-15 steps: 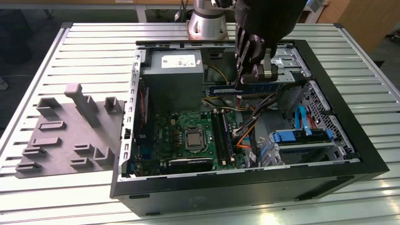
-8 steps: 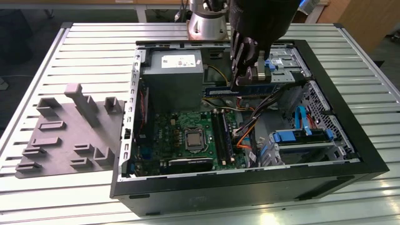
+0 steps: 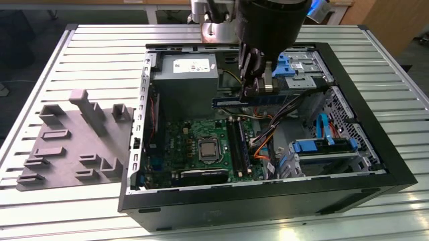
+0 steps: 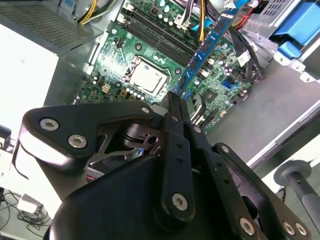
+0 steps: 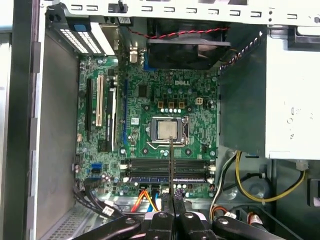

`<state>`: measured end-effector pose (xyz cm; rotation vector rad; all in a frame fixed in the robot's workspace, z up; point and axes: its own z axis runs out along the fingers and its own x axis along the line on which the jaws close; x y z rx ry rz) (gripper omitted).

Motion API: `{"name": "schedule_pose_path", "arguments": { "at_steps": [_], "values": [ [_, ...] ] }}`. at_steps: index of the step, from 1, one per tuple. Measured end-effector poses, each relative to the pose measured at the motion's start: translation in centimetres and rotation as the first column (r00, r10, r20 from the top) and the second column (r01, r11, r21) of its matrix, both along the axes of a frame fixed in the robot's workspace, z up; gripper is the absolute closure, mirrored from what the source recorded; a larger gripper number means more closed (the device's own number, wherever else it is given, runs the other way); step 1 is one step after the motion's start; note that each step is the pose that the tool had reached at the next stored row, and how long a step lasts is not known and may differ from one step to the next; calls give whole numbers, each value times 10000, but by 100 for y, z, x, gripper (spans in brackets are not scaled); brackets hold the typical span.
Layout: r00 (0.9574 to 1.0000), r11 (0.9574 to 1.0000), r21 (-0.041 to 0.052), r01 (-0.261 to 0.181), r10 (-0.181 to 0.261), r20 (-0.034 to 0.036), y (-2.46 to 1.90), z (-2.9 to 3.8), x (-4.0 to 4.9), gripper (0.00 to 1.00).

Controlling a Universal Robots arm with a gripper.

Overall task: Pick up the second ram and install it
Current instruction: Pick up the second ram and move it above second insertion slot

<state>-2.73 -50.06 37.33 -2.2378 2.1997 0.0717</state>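
The second ram (image 3: 234, 102), a thin bluish-green stick, hangs level above the open computer case, with my gripper (image 3: 258, 94) shut on it near its middle. In the second wrist view the ram (image 4: 205, 47) sticks out from the closed fingertips of the gripper (image 4: 175, 98) over the green motherboard (image 4: 120, 70). Seen edge-on in the first wrist view, the ram (image 5: 171, 165) is a thin line rising from the gripper (image 5: 171, 204) and crossing the long black memory slots (image 5: 150, 169). It hangs well above the slots (image 3: 239, 143) and does not touch them.
A grey power supply (image 3: 184, 80) stands inside the black case (image 3: 268, 206), close to the gripper. Orange and yellow cables (image 3: 262, 145) and blue drive brackets (image 3: 322, 145) lie beside the slots. A grey moulded fixture (image 3: 74, 140) with upright posts sits on the slatted table at the exterior view's left.
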Motion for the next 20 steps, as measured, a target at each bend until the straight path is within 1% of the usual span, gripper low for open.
{"name": "schedule_pose_path", "arguments": {
  "at_steps": [8, 13, 20],
  "values": [
    [10000, 10000, 1, 0, 0, 0, 0, -115, -61, 89],
    [10000, 10000, 0, 0, 0, -1, 0, -200, -103, 89],
    [10000, 10000, 1, 0, 0, -9, 0, -307, -132, 89]
  ]
}}
